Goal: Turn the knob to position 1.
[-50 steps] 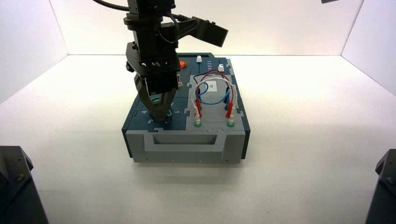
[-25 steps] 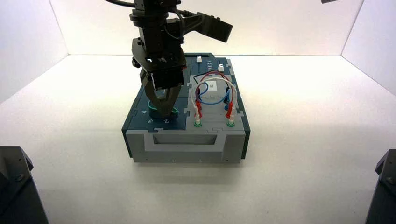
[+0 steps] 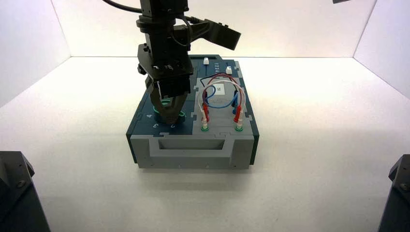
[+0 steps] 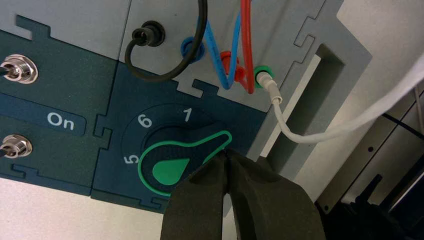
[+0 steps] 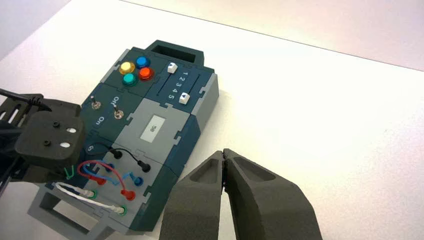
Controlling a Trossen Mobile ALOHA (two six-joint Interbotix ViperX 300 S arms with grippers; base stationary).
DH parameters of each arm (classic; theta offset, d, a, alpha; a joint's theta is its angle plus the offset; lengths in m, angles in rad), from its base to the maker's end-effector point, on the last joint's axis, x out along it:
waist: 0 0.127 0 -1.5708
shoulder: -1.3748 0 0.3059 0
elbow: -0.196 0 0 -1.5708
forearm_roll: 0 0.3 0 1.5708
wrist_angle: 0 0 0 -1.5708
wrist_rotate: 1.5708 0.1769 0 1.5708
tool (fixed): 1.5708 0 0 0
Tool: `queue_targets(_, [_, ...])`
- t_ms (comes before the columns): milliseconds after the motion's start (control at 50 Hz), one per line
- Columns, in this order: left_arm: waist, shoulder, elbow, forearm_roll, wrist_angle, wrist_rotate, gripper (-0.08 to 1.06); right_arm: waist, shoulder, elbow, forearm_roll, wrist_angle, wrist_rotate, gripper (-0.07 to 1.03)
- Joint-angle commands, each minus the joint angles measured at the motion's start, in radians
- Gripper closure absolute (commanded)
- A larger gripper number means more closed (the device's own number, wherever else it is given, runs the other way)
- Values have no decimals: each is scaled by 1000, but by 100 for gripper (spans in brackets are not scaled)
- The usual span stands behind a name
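- A pale, bright table (image 3: 309,145) spreads beneath everything, with white walls (image 3: 290,29) rising at the left, right and far sides.
- The box (image 3: 193,151) stands left of the middle, its grey handle (image 3: 192,161) on the near side.
- At the near left of the box sits the knob (image 4: 170,145), dark teal with a green rim and a green teardrop top; its pointed lobe is turned aside from position 1 (image 4: 187,114), and 5 (image 4: 131,159) and 6 (image 4: 145,120) show plainly around the dial.
- The left gripper (image 4: 225,152) is down over the knob, its fingertips together at the end of the lobe; whether they touch it cannot be told.
- Right of the knob, on grey panels, white (image 3: 221,81), red (image 5: 111,168), blue (image 3: 221,107) and black (image 5: 125,150) wires arch between their sockets.
- Beyond them lies a pale label (image 5: 152,128).
- Left of that label, two metal toggle switches (image 5: 118,114) stand on a dark panel.
- At the far left of the box are four round buttons (image 5: 129,79): yellow, blue, red and green.
- At the far right, two white sliders (image 5: 184,98) sit beside a row of printed numerals (image 5: 178,85).
- The right gripper (image 5: 224,152) waits off to the right of the box, its fingertips together.
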Motion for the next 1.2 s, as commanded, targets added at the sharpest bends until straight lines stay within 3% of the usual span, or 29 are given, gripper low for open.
queue_targets(20, [-2, -5, -31, 3, -5, 6, 100, -6, 6, -23, -2, -9, 2, 99])
queue_targets(1200, [-2, 18, -63, 3, -2, 6, 100, -6, 6, -23, -2, -12, 0, 99])
